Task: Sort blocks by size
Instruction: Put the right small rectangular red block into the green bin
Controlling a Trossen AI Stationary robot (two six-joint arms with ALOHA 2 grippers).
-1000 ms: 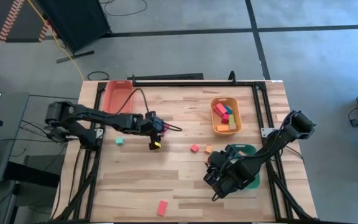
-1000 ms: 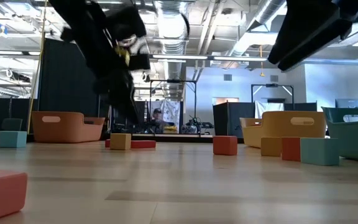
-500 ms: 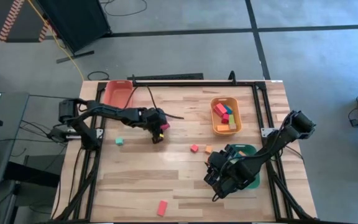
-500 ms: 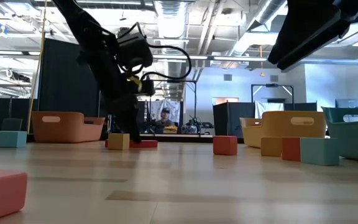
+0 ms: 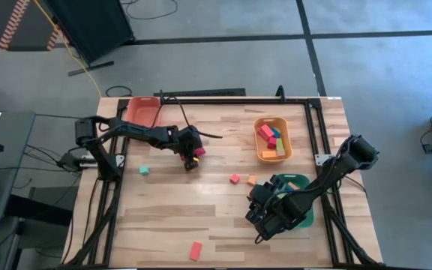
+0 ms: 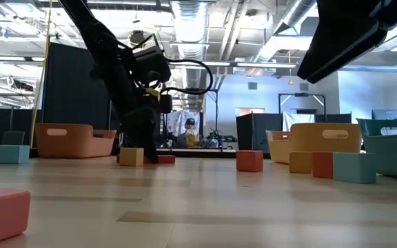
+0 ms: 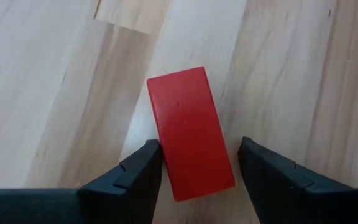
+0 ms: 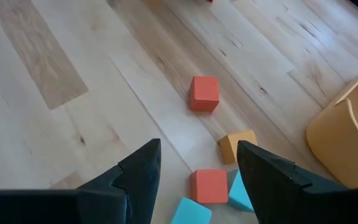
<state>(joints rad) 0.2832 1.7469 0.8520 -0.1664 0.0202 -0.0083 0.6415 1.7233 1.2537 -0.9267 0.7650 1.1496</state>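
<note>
A red bar lies flat on the table. My left gripper is open and points down over it at the table's far middle, one finger on each long side. A yellow-orange block sits beside the bar. My right gripper is open and empty, above the table by the green tray. Ahead of it lie a red cube, an orange block, another red block and teal blocks. My left gripper has one finger right at the red bar's long side; I cannot tell whether it touches. The other finger stands a little off the opposite side. The fingers come from above, across the bar, which lies flat on the table.
An orange tray with several blocks stands at the far right and a red-orange tray at the far left. A green cube and a pink block lie loose. A person shows in the room beyond.
My left gripper has come down and gone a little toward the table's far edge, so that its open fingers now stand on either side of the red bar. The bar and the other blocks have stayed where they were.
</note>
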